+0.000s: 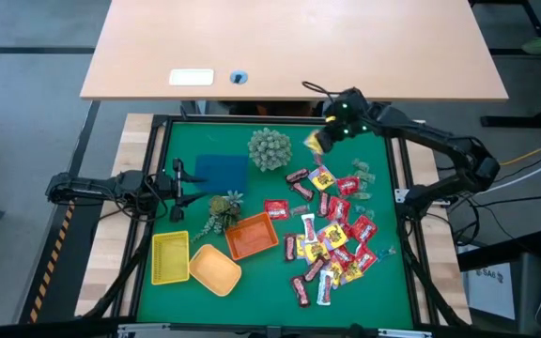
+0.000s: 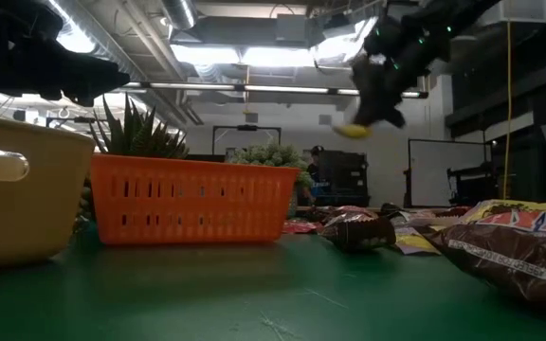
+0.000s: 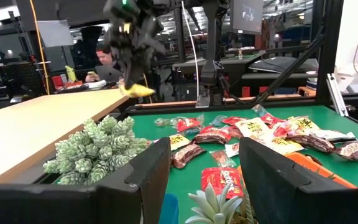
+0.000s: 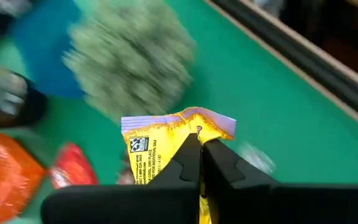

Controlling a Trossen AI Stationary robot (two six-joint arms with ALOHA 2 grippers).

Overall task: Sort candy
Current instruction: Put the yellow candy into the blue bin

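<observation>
Candy pile [image 1: 332,239] lies on the green table [image 1: 252,291] below the right claw [image 1: 319,141]. Wrist view: it's pinched tight on a crinkly yellow plastic packet [image 4: 166,146], light, floppy, slippery-looking, best nipped by its edge. Left claw [image 1: 178,182] waits, spread.

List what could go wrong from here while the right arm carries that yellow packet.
1. The right gripper pinches the yellow packet only by a thin edge, high above the mat; it could slip out and fall.
2. The spiky plant ball sits close below the carry path toward the yellow tray; a low pass might knock it.
3. The left gripper, open and parked near the blue pad, lies beside that route, so the arms could crowd each other.
</observation>
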